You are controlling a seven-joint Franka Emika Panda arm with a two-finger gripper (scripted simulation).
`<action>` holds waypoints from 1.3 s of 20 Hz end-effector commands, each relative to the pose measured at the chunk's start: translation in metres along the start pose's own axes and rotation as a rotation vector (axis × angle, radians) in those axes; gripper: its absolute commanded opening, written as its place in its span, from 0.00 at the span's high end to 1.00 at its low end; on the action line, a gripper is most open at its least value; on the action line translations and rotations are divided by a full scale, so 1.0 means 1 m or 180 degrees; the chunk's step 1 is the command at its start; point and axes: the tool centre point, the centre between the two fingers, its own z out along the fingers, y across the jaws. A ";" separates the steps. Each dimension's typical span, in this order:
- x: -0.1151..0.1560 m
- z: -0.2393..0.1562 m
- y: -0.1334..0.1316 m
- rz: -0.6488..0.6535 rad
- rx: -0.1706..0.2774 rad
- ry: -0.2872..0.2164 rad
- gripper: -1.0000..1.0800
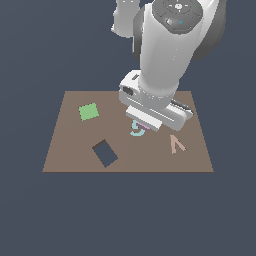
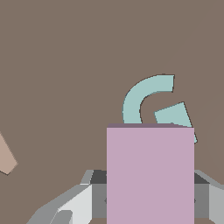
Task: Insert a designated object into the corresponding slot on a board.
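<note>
Wrist view shows you the pink block [image 2: 150, 175] right up close, sitting between the tool's [image 2: 150, 199] two grey sides. Grey parts press against both sides of the block, so the tool is closed on it and grips it. The block looks straight and flat-faced here. Behind it you see the light-blue spiral [image 2: 151, 98] lying on the brown board [image 2: 65, 65], partly hidden by the block's top edge. A pale tan piece [image 2: 6, 159] pokes in at the edge of this view.

In the exterior view, the big white arm covers most of the tool [image 1: 141, 125]. You can only see a thin sliver of pink [image 1: 143, 126] under it, just above the spiral [image 1: 137, 131]. You cannot tell from here how high the block is above the board [image 1: 70, 150].

The dark slot [image 1: 105, 153] is tilted like a diamond. It lies toward the exterior view's left and nearer the board's front edge, apart from the tool. The brown board between the tool and the slot is bare except for the light-blue spiral. The green square [image 1: 89, 111] sits farther back on the exterior view's left, apart from the slot. The tan V shape [image 1: 176, 145] lies on the exterior view's right of the spiral, near the tool. The slot is close to the board's front edge.
</note>
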 end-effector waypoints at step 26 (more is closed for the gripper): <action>0.121 -0.005 -0.010 0.3798 0.0004 0.0003 1.00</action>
